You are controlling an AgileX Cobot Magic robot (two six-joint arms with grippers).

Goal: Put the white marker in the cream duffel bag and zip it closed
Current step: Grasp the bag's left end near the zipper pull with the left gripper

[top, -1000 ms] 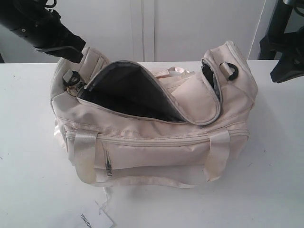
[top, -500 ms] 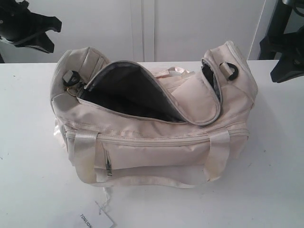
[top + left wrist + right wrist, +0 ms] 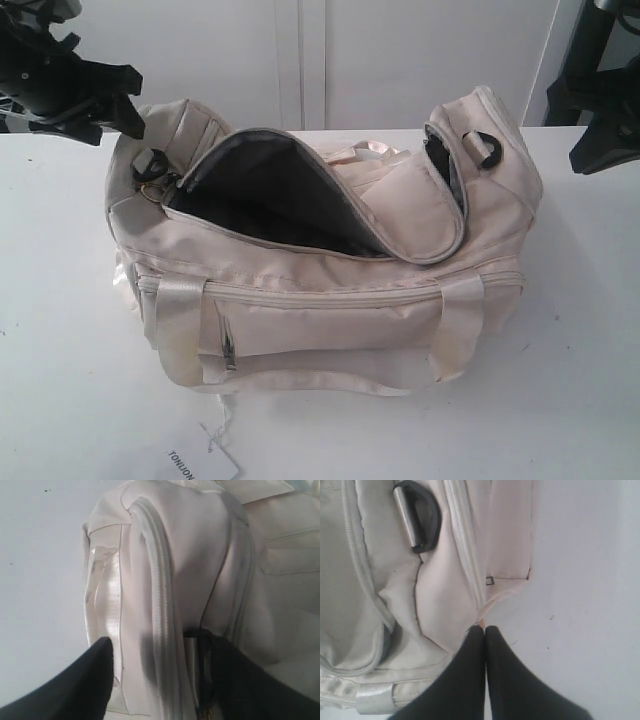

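Observation:
The cream duffel bag (image 3: 330, 300) lies on the white table with its top zip open, so the dark grey lining (image 3: 260, 190) shows. The white marker is out of view in every frame. My left gripper (image 3: 132, 100) hovers open just beyond the bag's left end. In the left wrist view its fingers (image 3: 100, 655) straddle the end panel (image 3: 190, 555) and the zipper track without touching it. My right gripper (image 3: 484, 630) is shut on nothing. It hangs over the table beside the bag's right end (image 3: 445, 595), near the black D-ring (image 3: 420, 515).
A flat white paper tag (image 3: 205, 462) lies at the table's front edge. A gold ring charm (image 3: 150, 190) hangs at the bag's left end. Shiny webbing handles (image 3: 180, 330) drape down the front. Bare table (image 3: 580, 330) lies to the right of the bag.
My left arm pulled away from the bag's left end to the upper left, then came back toward that end. The right arm and the bag have not moved.

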